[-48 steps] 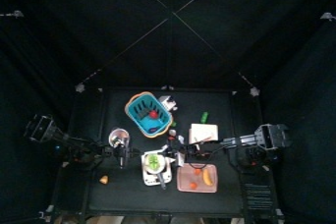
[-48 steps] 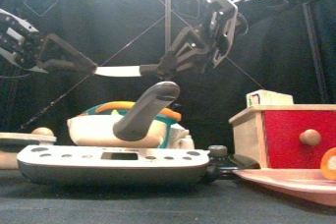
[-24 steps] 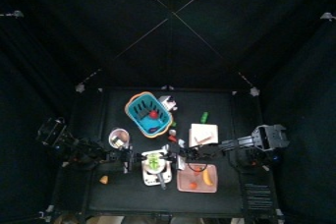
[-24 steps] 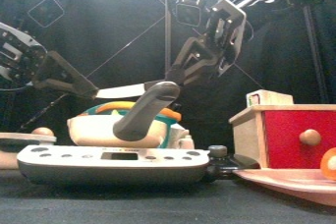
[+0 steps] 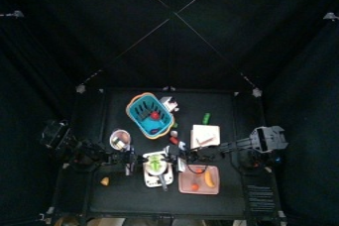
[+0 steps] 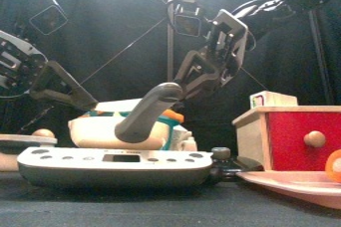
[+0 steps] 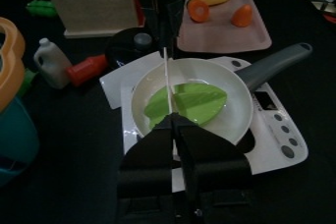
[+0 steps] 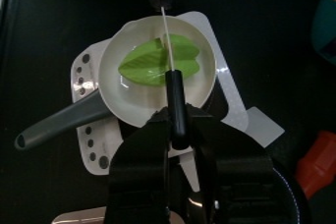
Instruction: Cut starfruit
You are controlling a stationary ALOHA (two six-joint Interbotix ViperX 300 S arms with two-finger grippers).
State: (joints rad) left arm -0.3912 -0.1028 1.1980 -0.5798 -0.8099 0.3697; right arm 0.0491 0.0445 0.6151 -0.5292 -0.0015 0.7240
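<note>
Left wrist view shows the starfruit [image 7: 191,101] lying whole in a white pan [image 7: 141,84] on a scale [image 7: 277,128], so the cut looks not yet made. The left tool [image 7: 174,135] is clenched on a knife [image 7: 170,76] whose blade hangs just above the fruit. The right tool [image 8: 171,118] grips the black handle of that same knife.

No readable text

Nothing legible is showing anywhere; the dots along the white scale [image 7: 269,120] beside its pan [image 7: 184,100] are staying too blurred to read.
</note>
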